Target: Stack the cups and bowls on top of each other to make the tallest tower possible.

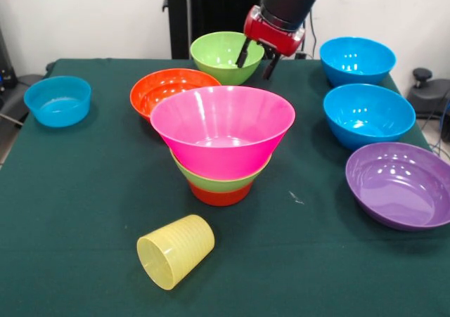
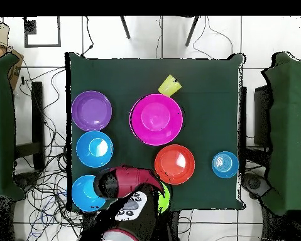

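Note:
The tower stands mid-table: a small orange bowl (image 1: 219, 194) at the base, a lime green bowl (image 1: 218, 182) on it, and a big pink bowl (image 1: 221, 131) on top, empty inside; the pink bowl also shows in the overhead view (image 2: 156, 119). A second lime green bowl (image 1: 221, 53) sits at the far edge. My gripper (image 1: 256, 60) is at its right rim, open, both fingers above it. The pale-yellow cup (image 1: 176, 251) lies on its side at the near edge, and shows overhead too (image 2: 169, 85). In the overhead view my arm hides the gripper.
A wide orange bowl (image 1: 169, 88) sits just behind the tower. Two blue bowls (image 1: 356, 59) (image 1: 368, 114) and a purple bowl (image 1: 401, 183) line the right side. A small blue bowl (image 1: 58, 100) sits at the far left.

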{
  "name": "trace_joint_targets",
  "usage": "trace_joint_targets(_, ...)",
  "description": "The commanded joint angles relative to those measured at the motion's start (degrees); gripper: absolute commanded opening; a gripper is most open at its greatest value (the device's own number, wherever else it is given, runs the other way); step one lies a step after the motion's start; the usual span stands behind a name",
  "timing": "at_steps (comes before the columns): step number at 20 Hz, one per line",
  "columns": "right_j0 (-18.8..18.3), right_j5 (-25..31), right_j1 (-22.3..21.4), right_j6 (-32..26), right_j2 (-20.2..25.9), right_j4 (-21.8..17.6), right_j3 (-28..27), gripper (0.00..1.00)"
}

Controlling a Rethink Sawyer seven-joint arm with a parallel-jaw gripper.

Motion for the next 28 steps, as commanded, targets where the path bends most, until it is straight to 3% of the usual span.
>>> trace_joint_targets(1, 3.55, -0.88, 2.55, 12.14, -0.61, 2.89, -1.06, 1.0)
trace_joint_targets(10, 7.89, 3.65, 3.79, 10.4, -7.41, 2.79, -3.76, 1.0)
trace_joint_targets(17, 2.79, 0.51, 3.98, 10.29, -2.19, 5.63, -1.2, 1.0)
trace_joint_targets(28, 1.74, -1.9, 5.65, 11.68, 0.12, 8.92, 1.58, 1.0)
